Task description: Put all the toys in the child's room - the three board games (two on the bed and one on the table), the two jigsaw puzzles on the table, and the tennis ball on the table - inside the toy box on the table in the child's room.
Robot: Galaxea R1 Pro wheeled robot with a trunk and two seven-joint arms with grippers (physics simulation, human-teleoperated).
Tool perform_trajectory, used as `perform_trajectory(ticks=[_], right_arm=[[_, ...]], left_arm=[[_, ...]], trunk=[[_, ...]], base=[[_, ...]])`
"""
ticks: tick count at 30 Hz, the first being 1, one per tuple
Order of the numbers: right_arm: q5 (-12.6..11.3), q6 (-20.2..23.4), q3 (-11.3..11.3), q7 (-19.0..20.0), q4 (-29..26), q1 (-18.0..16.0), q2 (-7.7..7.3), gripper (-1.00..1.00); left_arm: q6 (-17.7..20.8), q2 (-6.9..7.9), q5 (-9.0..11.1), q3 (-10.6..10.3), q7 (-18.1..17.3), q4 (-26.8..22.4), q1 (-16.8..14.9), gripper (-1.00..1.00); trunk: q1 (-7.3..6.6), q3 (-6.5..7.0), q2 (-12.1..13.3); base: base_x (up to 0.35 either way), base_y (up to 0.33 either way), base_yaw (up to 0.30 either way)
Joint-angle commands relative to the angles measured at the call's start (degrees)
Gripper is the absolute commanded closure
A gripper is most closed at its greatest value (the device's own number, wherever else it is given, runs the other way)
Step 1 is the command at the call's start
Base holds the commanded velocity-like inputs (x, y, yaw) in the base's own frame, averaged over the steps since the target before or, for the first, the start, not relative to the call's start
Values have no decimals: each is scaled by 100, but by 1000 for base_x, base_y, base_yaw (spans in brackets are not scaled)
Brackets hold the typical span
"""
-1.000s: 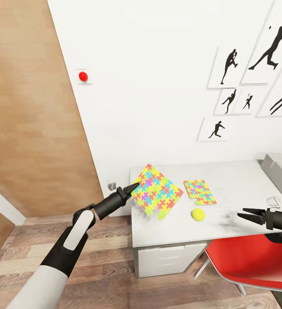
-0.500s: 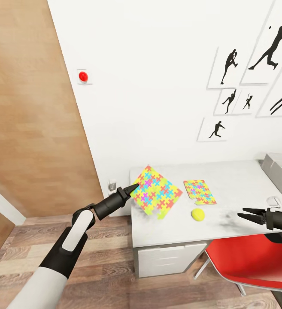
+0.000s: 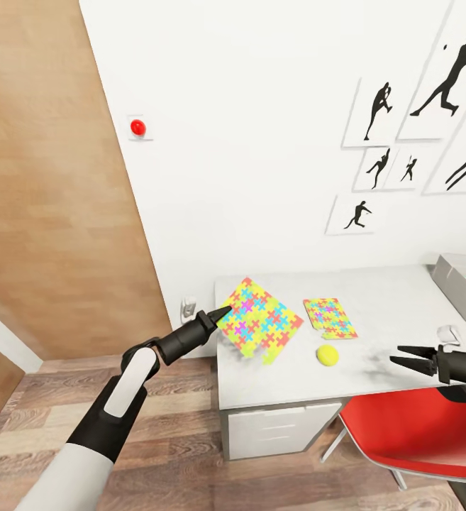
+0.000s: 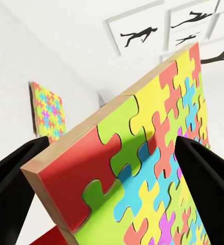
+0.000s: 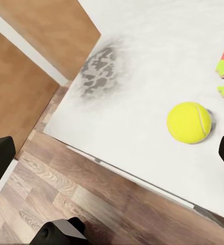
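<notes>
— Where is the large jigsaw puzzle (image 3: 259, 319)?

— Over the left end of the pale grey bench (image 3: 389, 294), tilted up off the top. My left jaws (image 3: 223, 310) are closed on its left corner; from my left wrist, the board's wooden edge sits between my two dark fingers (image 4: 204, 184).

— And the other toys?

— A smaller jigsaw puzzle (image 3: 330, 317) lies flat just to the right of the big one. The yellow tennis ball (image 3: 327, 354) rests on the bench near that small puzzle's front edge. The light-grey toy box (image 3: 454, 284) sits at the bench's far right end, well apart from the puzzles.

— Your right side?

— My right jaws (image 3: 401, 357) hang parted and hold nothing, over the bench's front edge to the right of the ball, above a red chair (image 3: 410, 433).
</notes>
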Motion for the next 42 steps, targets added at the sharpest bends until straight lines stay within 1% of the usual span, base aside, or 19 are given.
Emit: perform_trajectory(ticks=[1,12,42], right_arm=[[-32,68,3,-5,-54,17,0,-100],[-27,235,3,-39,-260,87,15,-100],[-32,274,-3,-46,-301,101,12,-100]], left_arm=[[30,-6,22,3,24,-24,-4,100],[41,-20,24,-11,109,-139,-1,100],[44,9,15,-7,131,-163,-1,100]], trunk=[[4,-5,-11],[4,80,-11],[4,359,-11]], base=[[0,0,0],[0,0,0],[0,0,0]])
